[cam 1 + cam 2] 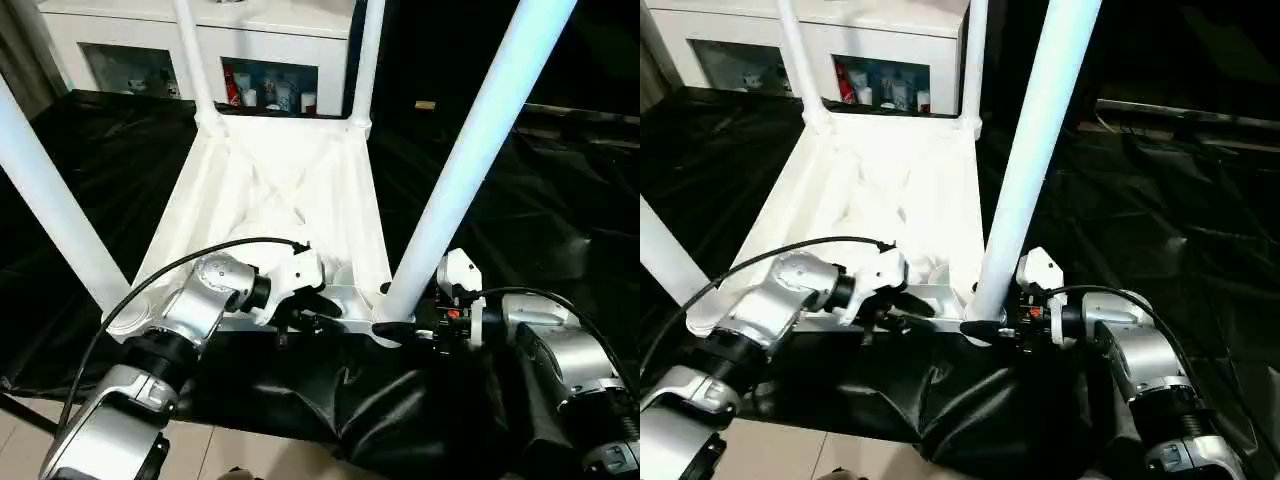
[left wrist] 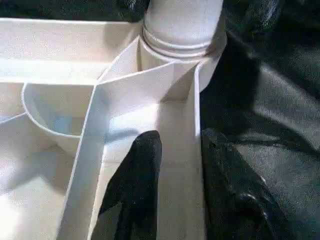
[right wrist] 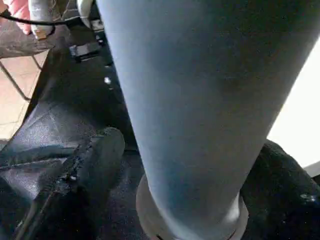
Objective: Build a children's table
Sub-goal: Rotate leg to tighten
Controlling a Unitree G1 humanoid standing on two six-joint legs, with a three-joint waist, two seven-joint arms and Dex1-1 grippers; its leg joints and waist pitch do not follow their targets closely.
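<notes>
**Operator:** With all four legs standing up from the upturned tabletop (image 1: 290, 180) on the black-draped table (image 1: 560, 220), I'm watching the near right leg (image 1: 470, 150). Its long axis rises and leans toward the right gripper's side.

**Second:** Jaws?

**Operator:** Right jaws stand wide either side of that leg's base, not visibly pressing. The left gripper (image 2: 172, 165) has narrow jaws straddling the tabletop's near rim wall; I can't tell whether they grip.
</notes>
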